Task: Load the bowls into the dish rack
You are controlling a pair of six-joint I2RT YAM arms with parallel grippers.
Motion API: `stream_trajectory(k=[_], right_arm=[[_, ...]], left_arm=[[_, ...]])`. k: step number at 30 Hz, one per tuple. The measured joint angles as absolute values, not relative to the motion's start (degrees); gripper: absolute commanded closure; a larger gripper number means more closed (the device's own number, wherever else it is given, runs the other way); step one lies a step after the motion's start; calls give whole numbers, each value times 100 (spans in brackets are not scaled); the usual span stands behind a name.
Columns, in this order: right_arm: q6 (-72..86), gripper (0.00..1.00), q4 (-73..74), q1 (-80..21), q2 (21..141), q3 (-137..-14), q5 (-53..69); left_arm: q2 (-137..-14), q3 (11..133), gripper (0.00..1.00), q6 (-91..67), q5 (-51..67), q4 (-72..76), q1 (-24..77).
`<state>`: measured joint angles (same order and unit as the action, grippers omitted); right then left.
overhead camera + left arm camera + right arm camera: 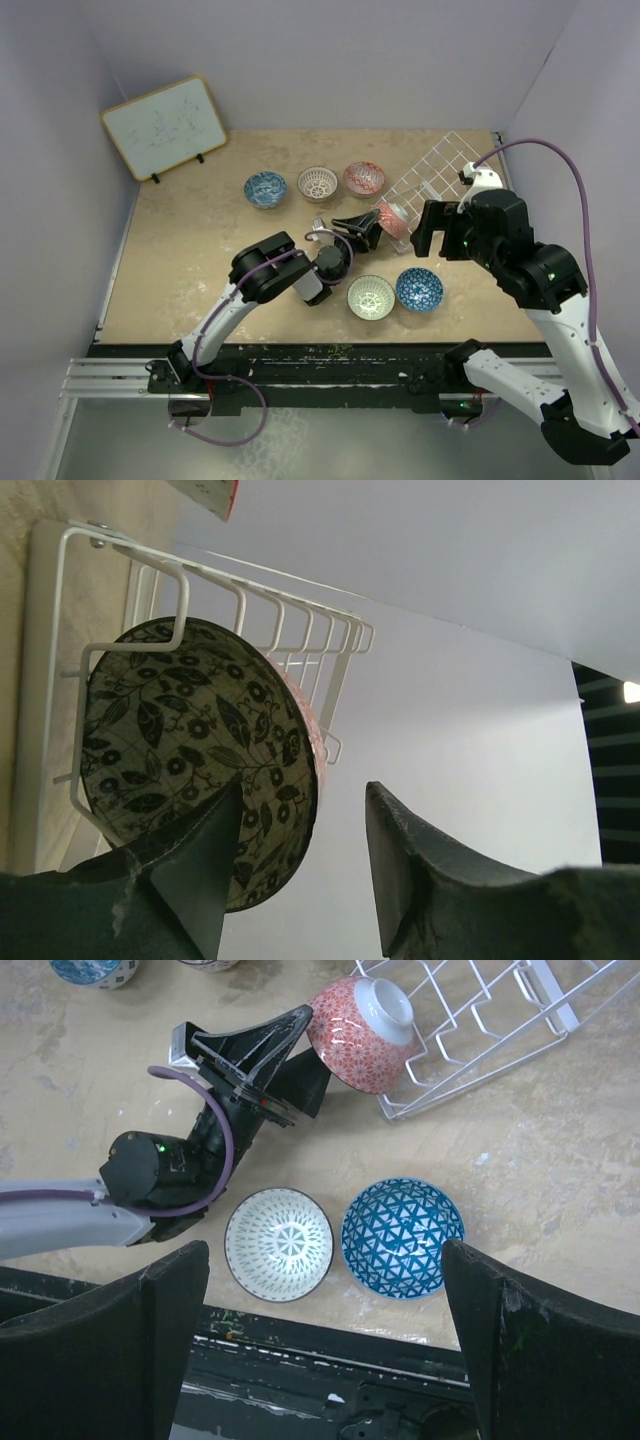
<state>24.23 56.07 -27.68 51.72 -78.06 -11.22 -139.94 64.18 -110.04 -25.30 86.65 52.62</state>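
Only the left wrist view shows the black leafy inside of the bowl (190,750), which stands on edge in the end of the rack (42,700). The left gripper (304,792) has its fingers apart just beside it. The right gripper (325,1250) is spread wide near the rack.

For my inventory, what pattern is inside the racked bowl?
Black leaves and flowers on cream; the bowl shows best in the left wrist view.

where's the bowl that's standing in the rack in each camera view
Top external: the bowl, right of centre, at the dish rack's near end.
Left wrist: bowl left of centre, black leaf pattern facing the camera.
Right wrist: bowl top centre, red outside showing.
Shared landmark: the white dish rack behind it.
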Motion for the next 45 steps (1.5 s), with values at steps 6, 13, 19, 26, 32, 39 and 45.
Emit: stream_trajectory(k=[6, 13, 19, 26, 32, 39, 45], right_arm=[[2423, 0, 5575, -2768, 5168, -7756, -1087], [2423, 0, 5522, -2768, 5168, -7743, -1068], [2423, 0, 5498, -2768, 5164, -7743, -1026], [2423, 0, 5498, -2768, 5098, -7745, -939], [2425, 0, 5496, -2768, 5087, -7767, -904], [2425, 0, 5505, -2768, 5103, -8064, -801], [2423, 0, 5594, -2768, 5137, -8573, -816]], left_arm=[[-13994, 6182, 39, -11034, -2403, 8672, 5247], [-13861, 5852, 31, -11032, -2279, 8733, 5175], [-13594, 5531, 8, -10923, -2137, 8737, 5098], [-13089, 4890, 1, -10567, -1933, 8731, 5002], [-12368, 4200, 1, -10121, -1570, 8724, 4766], [-10879, 3730, 1, -9327, -687, 8311, 4480], [-9133, 3728, 1, -8053, 252, 6427, 4480]])
